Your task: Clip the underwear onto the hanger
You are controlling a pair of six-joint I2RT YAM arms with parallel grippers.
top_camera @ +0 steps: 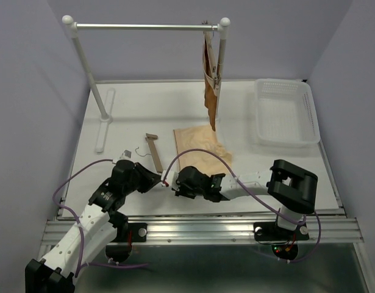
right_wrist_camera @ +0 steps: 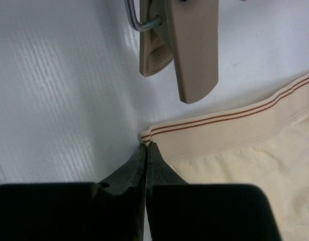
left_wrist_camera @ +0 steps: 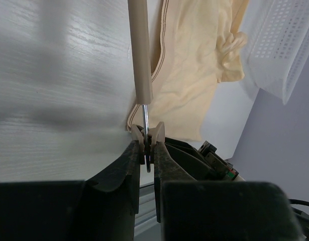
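The hanger [top_camera: 153, 149] is held up off the white table, left of the pale beige underwear [top_camera: 199, 149]. My left gripper [left_wrist_camera: 146, 150] is shut on the hanger's near-end clip [left_wrist_camera: 149, 131]; the wooden bar [left_wrist_camera: 139, 50] runs away from the fingers, beside the underwear [left_wrist_camera: 194, 65]. My right gripper [right_wrist_camera: 146, 146] is shut, its tips pinched at the near left corner of the underwear's red-striped waistband [right_wrist_camera: 229, 120]. The beige clip [right_wrist_camera: 192, 50] lies just beyond that corner. In the top view both grippers meet near the table's front: left gripper [top_camera: 160, 179], right gripper [top_camera: 176, 184].
A white rack [top_camera: 144, 26] stands at the back, with a rust-brown garment [top_camera: 210, 91] hanging from a second hanger at its right end. A white perforated basket [top_camera: 285, 113] sits at the right rear. The rack's foot [top_camera: 105, 119] lies along the left.
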